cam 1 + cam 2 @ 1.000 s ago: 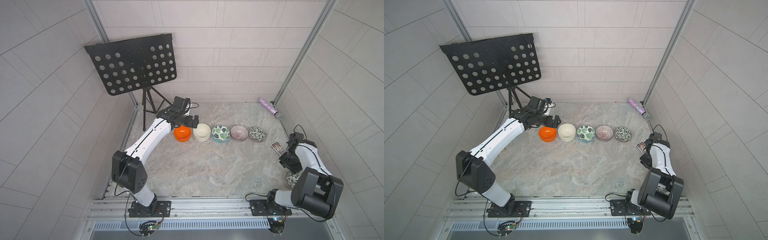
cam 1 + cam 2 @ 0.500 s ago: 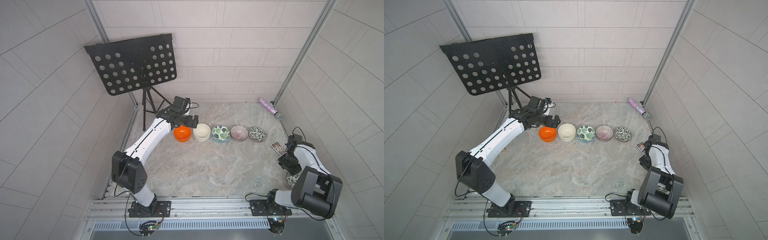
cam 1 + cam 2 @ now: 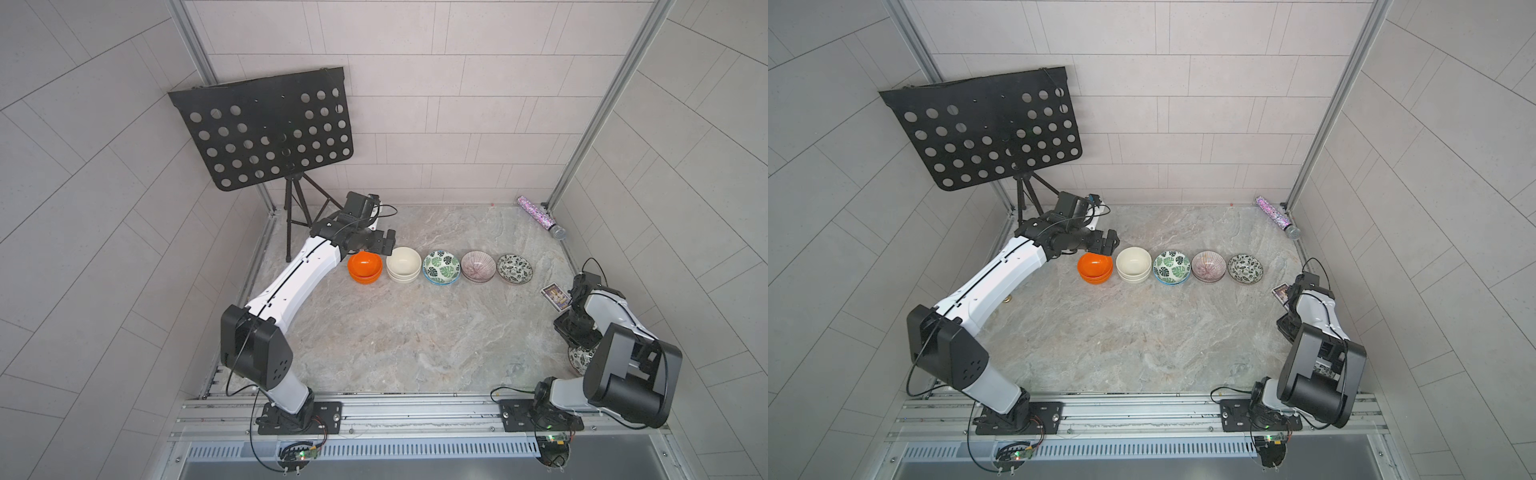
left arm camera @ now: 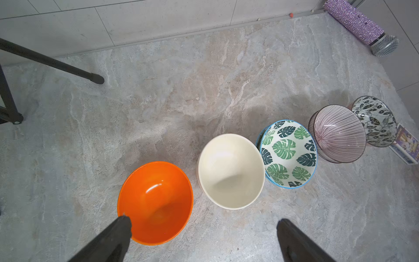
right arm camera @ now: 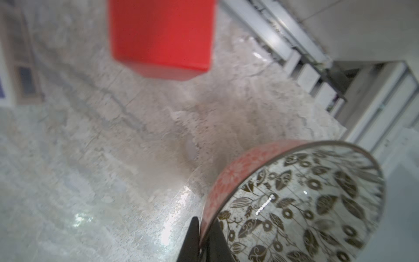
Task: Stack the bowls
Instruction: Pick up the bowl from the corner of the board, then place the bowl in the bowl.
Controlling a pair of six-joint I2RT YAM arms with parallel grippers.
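Note:
Five bowls or bowl stacks stand in a row: orange stack [image 3: 365,268], cream stack [image 3: 403,264], green-leaf bowl [image 3: 441,268], purple striped bowl [image 3: 478,266], dark leaf-patterned bowl [image 3: 515,269]. My left gripper [image 4: 204,223] hangs open above the orange stack [image 4: 156,202] and the cream stack [image 4: 231,170], holding nothing. At the right edge, my right gripper [image 5: 205,231] is shut on the rim of a second dark leaf-patterned bowl [image 5: 294,204] with a pink outside. In both top views the right arm mostly covers that bowl [image 3: 579,359].
A black music stand [image 3: 266,129] stands at the back left, one leg [image 4: 52,63] near the left gripper. A glittery microphone [image 3: 540,216] lies in the back right corner. A small card box [image 3: 555,296] lies by the right arm. A red block [image 5: 161,36] sits beyond the held bowl.
My right gripper has closed onto the rim of the dark leaf-patterned bowl, and the right arm shifted slightly. The left arm has shifted slightly to the left.

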